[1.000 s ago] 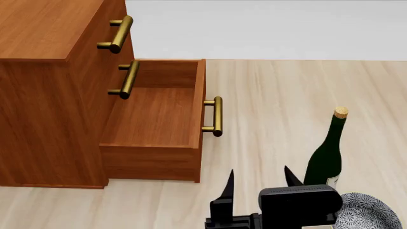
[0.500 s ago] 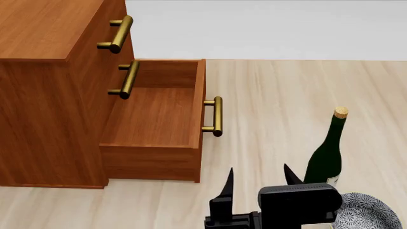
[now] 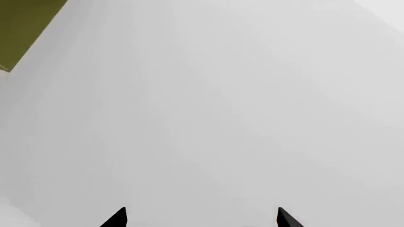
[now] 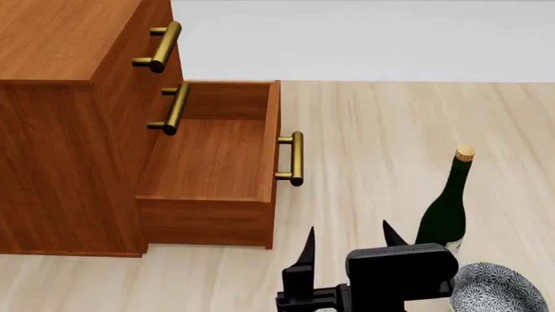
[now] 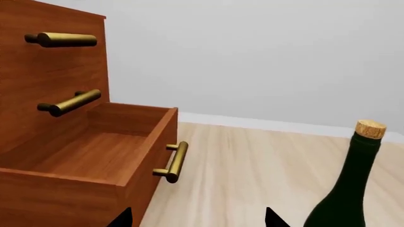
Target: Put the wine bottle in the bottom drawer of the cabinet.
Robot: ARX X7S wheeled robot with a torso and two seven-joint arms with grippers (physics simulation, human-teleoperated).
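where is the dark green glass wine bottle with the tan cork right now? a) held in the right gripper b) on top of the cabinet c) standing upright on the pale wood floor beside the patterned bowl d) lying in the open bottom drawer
c: the dark green glass wine bottle stands upright on the pale wood floor next to the patterned bowl, while the reddish-brown open bottom drawer holds nothing.

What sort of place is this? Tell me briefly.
Probably a bare simulated room in a home, not a workshop: a wooden cabinet with its bottom drawer pulled open stands on pale plank flooring, with a wine bottle upright beside a patterned bowl.
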